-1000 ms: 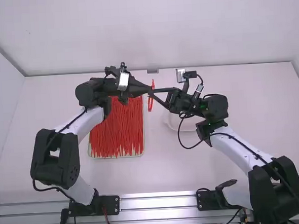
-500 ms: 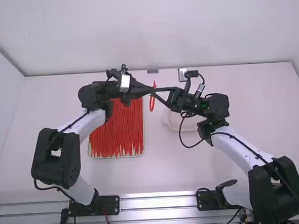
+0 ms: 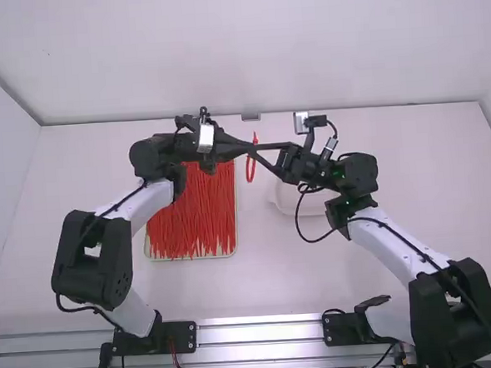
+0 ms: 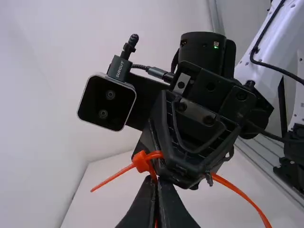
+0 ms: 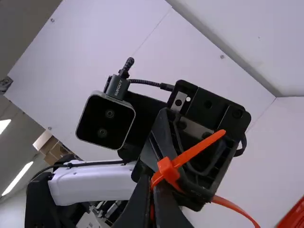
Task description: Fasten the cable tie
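The red cable tie [image 3: 250, 163] hangs over the table's [image 3: 393, 142] far middle - pinched from both sides, the left gripper [image 3: 245, 151] and right gripper [image 3: 258, 153] clamped on it, tips meeting. Below the left arm lies a tray [image 3: 191, 256] of spare ties [image 3: 192, 204].

orange-red cable tie [image 3: 250, 169] is up off the table, far middle, just right of the pile of red ties [image 3: 193, 208]; its chunky head [image 4: 141, 161] sits on the strap, thin ends poking out both sides
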Robot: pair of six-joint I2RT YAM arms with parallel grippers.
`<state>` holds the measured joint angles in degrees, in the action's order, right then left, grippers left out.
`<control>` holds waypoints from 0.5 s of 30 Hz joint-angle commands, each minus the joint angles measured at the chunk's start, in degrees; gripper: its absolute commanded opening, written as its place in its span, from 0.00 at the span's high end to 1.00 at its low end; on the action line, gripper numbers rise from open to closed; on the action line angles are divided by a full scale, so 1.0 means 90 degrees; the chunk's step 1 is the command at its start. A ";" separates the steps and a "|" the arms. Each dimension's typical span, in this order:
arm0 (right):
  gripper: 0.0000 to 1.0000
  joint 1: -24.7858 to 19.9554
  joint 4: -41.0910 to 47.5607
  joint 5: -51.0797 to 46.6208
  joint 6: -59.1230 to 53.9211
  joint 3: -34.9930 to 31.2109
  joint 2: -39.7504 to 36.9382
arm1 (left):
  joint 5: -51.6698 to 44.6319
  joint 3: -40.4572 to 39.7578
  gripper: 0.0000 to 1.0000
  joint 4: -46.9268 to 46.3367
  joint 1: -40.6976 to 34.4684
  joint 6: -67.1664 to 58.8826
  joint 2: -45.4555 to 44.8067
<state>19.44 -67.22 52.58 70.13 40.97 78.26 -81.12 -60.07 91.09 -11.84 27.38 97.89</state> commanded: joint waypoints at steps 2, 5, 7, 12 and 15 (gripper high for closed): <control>1.00 -0.0044 0.0068 -0.0964 -0.0153 0.0165 0.0056 | -0.0899 -0.0391 0.99 0.0168 0.0085 0.0328 -0.0153; 1.00 0.0058 0.0080 -0.0937 -0.0236 0.0165 0.0056 | -0.0780 -0.0646 0.99 0.0172 0.0197 0.0624 -0.0151; 1.00 0.0117 0.0192 -0.0950 -0.0296 0.0165 0.0056 | -0.0631 -0.0777 0.99 0.0175 0.0262 0.0763 -0.0151; 1.00 0.0272 0.0187 -0.0920 -0.0345 0.0160 0.0056 | -0.0515 -0.1020 0.99 0.0172 0.0318 0.0869 -0.0151; 1.00 0.0257 0.0187 -0.0882 -0.0345 0.0160 0.0056 | -0.0542 -0.1095 0.99 0.0177 0.0316 0.0940 -0.0151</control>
<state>22.46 -66.78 47.64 67.18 41.93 78.11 -86.43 -67.35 91.42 -8.99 34.57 97.89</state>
